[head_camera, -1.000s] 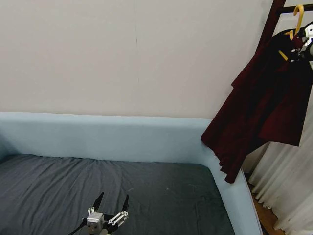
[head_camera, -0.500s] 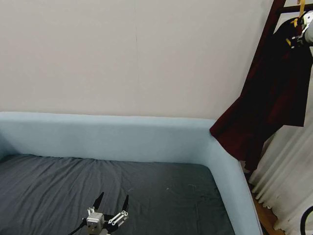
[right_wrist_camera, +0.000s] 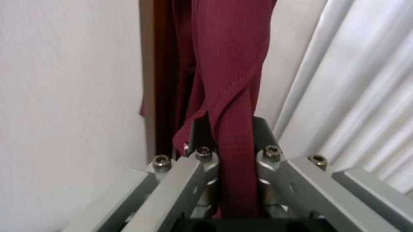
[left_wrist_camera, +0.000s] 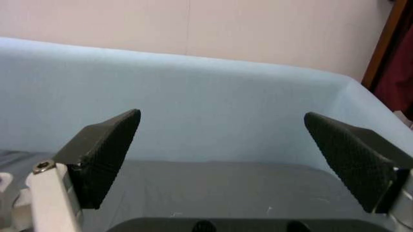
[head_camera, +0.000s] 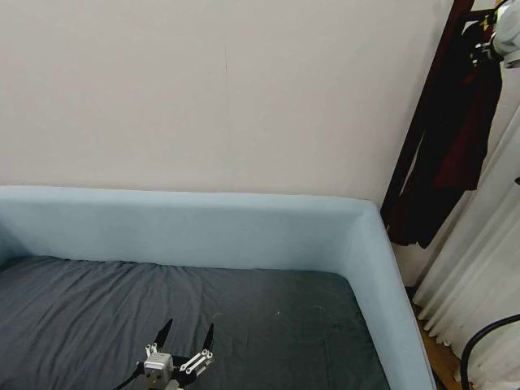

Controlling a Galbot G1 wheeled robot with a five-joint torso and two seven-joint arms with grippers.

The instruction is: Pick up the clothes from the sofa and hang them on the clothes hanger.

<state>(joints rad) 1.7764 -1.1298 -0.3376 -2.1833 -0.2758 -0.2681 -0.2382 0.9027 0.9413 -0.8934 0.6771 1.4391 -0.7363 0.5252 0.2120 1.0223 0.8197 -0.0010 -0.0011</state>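
**A:** Start with the right tool point(right_wrist_camera: 232, 145). What state is it in?

**B:** Pressed together on a fold of the dark red garment point(right_wrist_camera: 226, 67). The cloth runs up from between its fingers point(right_wrist_camera: 264, 133) as a narrow bunched strip.

**A:** Where does that put the garment?

**B:** High on the robot's right, past the end of the sofa point(head_camera: 203, 227). In the head view it hangs in a long, slim drape against the dark rack post point(head_camera: 426, 97). Its lower edge reaches about the level of the sofa's back. It is just beside the sofa's end, and I cannot tell whether it brushes it.

**A:** What lies around it?

**B:** A white curtain point(head_camera: 479, 276) falls in folds on the far side of the post. The plain pale wall point(head_camera: 227, 97) is on the near side, behind the sofa.

**A:** And the left tool point(head_camera: 189, 325)?

**B:** It is spread wide and holds nothing. It sits low in front of the robot over the dark grey seat cushion point(head_camera: 81, 309), well apart from the garment. In its own wrist view the two black textured pads point(left_wrist_camera: 106, 145) stand far apart. They frame the sofa's pale blue back, with the grey cushion below. A sliver of the red cloth and the post shows at the far end
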